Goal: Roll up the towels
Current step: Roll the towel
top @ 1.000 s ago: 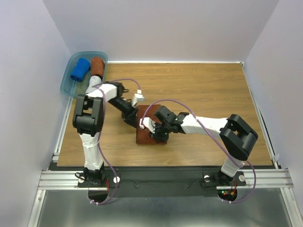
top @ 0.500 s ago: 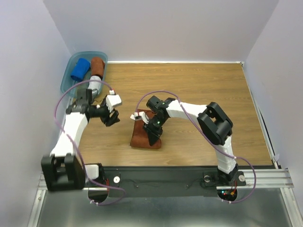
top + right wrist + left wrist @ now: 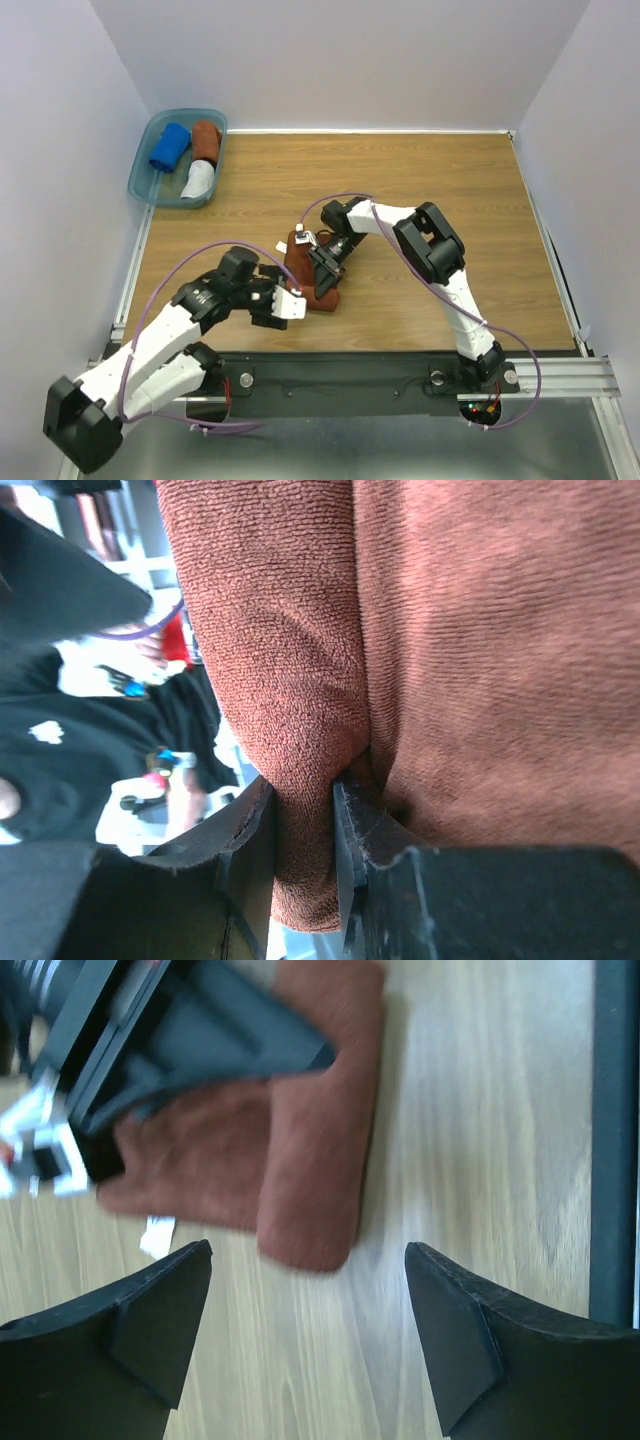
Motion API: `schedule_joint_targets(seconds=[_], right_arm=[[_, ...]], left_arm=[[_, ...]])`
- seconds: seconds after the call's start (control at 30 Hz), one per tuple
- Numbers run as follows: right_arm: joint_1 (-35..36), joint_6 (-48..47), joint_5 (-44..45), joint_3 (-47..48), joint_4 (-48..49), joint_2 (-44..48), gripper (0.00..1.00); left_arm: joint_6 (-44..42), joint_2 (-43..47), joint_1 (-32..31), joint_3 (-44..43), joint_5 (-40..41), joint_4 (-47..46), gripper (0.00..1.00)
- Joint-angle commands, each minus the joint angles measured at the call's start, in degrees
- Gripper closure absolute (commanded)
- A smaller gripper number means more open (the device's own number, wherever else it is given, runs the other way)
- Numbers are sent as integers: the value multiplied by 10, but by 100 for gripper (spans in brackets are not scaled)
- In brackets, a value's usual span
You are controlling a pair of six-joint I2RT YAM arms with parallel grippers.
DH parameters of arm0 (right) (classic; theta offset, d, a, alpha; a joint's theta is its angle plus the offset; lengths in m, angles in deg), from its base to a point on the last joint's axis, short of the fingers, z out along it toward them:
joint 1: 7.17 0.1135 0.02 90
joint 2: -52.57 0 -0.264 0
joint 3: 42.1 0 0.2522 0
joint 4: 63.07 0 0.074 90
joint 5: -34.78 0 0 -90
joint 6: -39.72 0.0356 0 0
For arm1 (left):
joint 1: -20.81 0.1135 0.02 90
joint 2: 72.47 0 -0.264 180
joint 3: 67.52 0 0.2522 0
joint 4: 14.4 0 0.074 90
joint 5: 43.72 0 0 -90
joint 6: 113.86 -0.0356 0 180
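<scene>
A rust-brown towel (image 3: pixel 308 275) lies partly folded on the wooden table near its front middle. My right gripper (image 3: pixel 325 272) is shut on a fold of it; the right wrist view shows the fold (image 3: pixel 300 730) pinched between both fingers. My left gripper (image 3: pixel 283 303) is open and empty, low over the table just left of the towel's near edge (image 3: pixel 310 1190). Its fingertips (image 3: pixel 165 1300) stand wide apart over bare wood. A light grey towel (image 3: pixel 198 181) and another rust-brown roll (image 3: pixel 206 140) lie in the blue tub (image 3: pixel 140 170) at the back left.
A blue rolled cloth (image 3: pixel 168 146) also lies in the tub. The table's black front rail (image 3: pixel 615 1140) runs close beside my left gripper. White walls stand at the left, back and right of the table.
My left arm has swung from the table's left side down toward the front edge, to just left of the towel. My right gripper has shifted slightly and the towel is bunched more tightly.
</scene>
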Motion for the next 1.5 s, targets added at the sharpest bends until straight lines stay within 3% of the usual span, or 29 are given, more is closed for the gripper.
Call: schedule_joint_targets(seconds=[0.0, 0.13, 0.27, 0.33, 0.6, 0.8, 0.9, 0.97, 1.07, 1.3, 1.47], right_arm=[[-4, -8, 24, 21, -14, -39, 94], [-10, -13, 27, 39, -23, -60, 91], [-12, -14, 34, 48, -28, -67, 89], [-13, -13, 37, 50, -29, -68, 87], [-42, -8, 62, 39, -28, -66, 77], [-70, -1, 89, 54, -28, -55, 60], [-85, 4, 105, 79, -28, -46, 42], [-100, 8, 110, 100, -28, -31, 21], [-127, 19, 111, 117, -29, -12, 9], [-197, 42, 132, 120, -23, 66, 9], [-245, 16, 140, 93, -17, 155, 8]], left_arm=[[24, -47, -75, 4, 71, -86, 10], [27, -96, -140, 7, 98, -147, 10], [25, -156, -160, 7, 127, -190, 10], [32, -190, -167, 6, 146, -211, 16], [79, -245, -167, 12, 181, -200, 66], [139, -277, -168, -12, 152, -153, 91], [163, -300, -167, -36, 133, -128, 94], [171, -313, -166, -56, 113, -108, 95], [195, -330, -164, -77, 98, -96, 96], [215, -390, -76, -137, 3, -51, 97], [182, -460, -31, -197, -71, 11, 96]])
